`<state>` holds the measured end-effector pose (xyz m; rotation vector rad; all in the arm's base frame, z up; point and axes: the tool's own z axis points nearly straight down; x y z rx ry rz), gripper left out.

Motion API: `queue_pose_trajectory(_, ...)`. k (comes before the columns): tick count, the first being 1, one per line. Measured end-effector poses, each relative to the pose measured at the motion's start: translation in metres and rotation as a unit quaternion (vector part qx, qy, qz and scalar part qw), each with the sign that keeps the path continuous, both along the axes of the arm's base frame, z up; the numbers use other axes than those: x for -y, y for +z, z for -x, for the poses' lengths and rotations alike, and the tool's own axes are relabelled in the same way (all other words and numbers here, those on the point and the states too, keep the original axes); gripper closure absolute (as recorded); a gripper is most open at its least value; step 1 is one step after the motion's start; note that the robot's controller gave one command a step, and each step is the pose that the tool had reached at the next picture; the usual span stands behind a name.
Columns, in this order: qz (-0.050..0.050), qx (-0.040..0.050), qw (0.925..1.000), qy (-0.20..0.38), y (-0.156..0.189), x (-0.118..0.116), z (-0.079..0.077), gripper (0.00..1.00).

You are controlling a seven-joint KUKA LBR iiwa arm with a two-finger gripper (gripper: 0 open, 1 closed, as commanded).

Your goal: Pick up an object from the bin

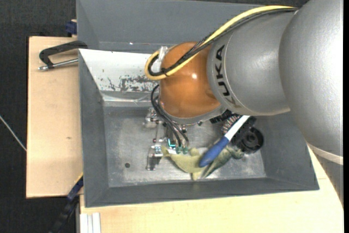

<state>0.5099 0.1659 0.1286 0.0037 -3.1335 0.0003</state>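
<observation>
Olive-green soft piece point(191, 163), crumpled like a rag or a small plush, lies on the floor of the grey bin point(90, 133), close to the near wall. It is the thing nearest the claw point(163, 153), which is low in the bin at the piece's left edge, touching it or just beside it; which of the two cannot be told. Whether the claw is wide or narrow cannot be told either, and nothing can be seen held in it. Above the piece bulges the arm's orange cover point(185, 84), with a yellow cable point(240, 16) running over it.

As a judgement, the task is at the reach: the claw is down at floor level by the piece, but no grasp is evident and nothing is lifted. Closing on a thing and raising it clear of the bin are yet to be done.

By count, there is one olive piece. One blue-and-white pen point(221, 143) lies slanted across its right end. To the right of the piece are two black things: a round one point(252, 140) just past the pen, and a toothed one point(228, 117) up beside it, half under the arm. Well to the left of the piece, one small dark speck point(127, 165) sits on bare floor.
</observation>
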Motion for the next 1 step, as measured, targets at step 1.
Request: queue_pose_trajectory(1,0.002,0.0028,1.0,0.007,-0.002,0.0677,0.0019,0.0)
